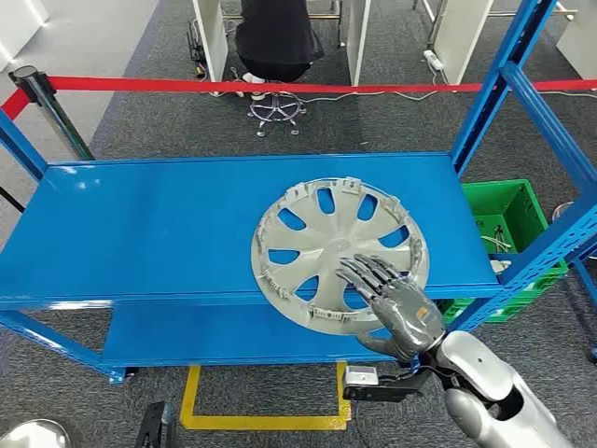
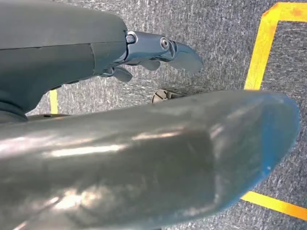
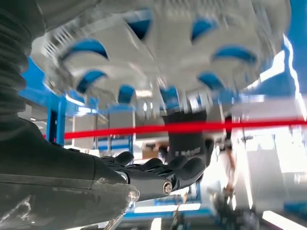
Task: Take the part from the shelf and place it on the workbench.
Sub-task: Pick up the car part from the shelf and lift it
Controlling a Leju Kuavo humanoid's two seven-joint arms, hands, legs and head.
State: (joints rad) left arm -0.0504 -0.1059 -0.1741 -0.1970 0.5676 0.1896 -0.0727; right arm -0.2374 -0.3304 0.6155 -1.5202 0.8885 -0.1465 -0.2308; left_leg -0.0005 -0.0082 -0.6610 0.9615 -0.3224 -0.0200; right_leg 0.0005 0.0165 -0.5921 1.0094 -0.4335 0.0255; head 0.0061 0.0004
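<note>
Right hand (image 1: 397,303) hovered flat, fingers spread, above the near-right rim of the wheel cover (image 1: 338,247) overhanging the shelf (image 1: 141,233) edge.

Grey carpet (image 1: 176,121) all round me, w/ yellow tape (image 1: 260,422) marking a box on it just below the shelf. Blue steel shelf (image 1: 141,224) in front, uprights (image 1: 492,84) rising at right. Green crate (image 1: 518,210) on floor beside shelf, right side, bits & cables inside. Red barrier belt (image 1: 211,86) runs across behind shelf, from a dark post (image 1: 42,98) at left. Beyond it, white desk legs (image 1: 211,37), a person in black on a chair w/ chrome star base (image 1: 276,110), cables on the floor by it. Light is even, glare on the shelf's left end.
</note>
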